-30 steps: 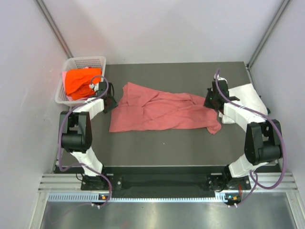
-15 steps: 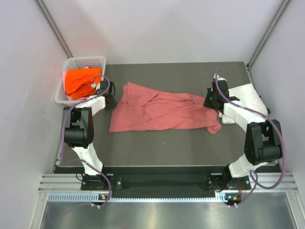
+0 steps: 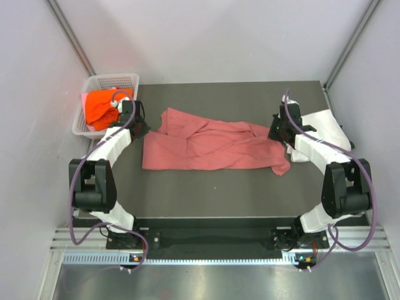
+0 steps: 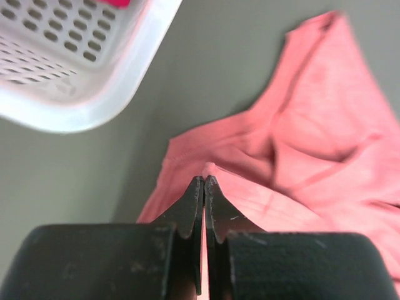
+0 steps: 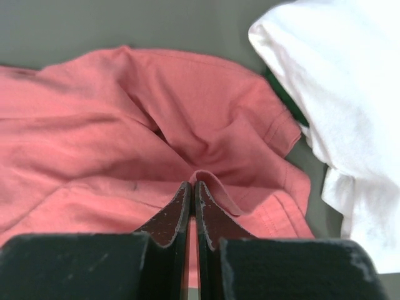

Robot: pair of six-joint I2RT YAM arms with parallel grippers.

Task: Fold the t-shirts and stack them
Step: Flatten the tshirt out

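The dusty pink-red t-shirt (image 3: 212, 145) lies spread and wrinkled across the middle of the grey table. My left gripper (image 3: 140, 130) is shut on the pink-red t-shirt (image 4: 300, 156) at its left edge, a fold of cloth pinched between the tips. My right gripper (image 3: 277, 133) is shut on the pink-red t-shirt (image 5: 125, 125) at its right end. The white t-shirt (image 3: 322, 128) lies folded at the right under my right arm and shows in the right wrist view (image 5: 344, 94). The bright orange t-shirt (image 3: 100, 106) sits in the basket.
A white plastic mesh basket (image 3: 115, 80) stands at the back left corner; its rim shows in the left wrist view (image 4: 81, 87). Grey walls close in on three sides. Bare table (image 3: 219, 187) lies in front of the shirt.
My left arm has swung out to the left and its gripper has moved slightly back along the shirt's left edge. The shirt's left side has shifted a little. The right arm is starting to lift.
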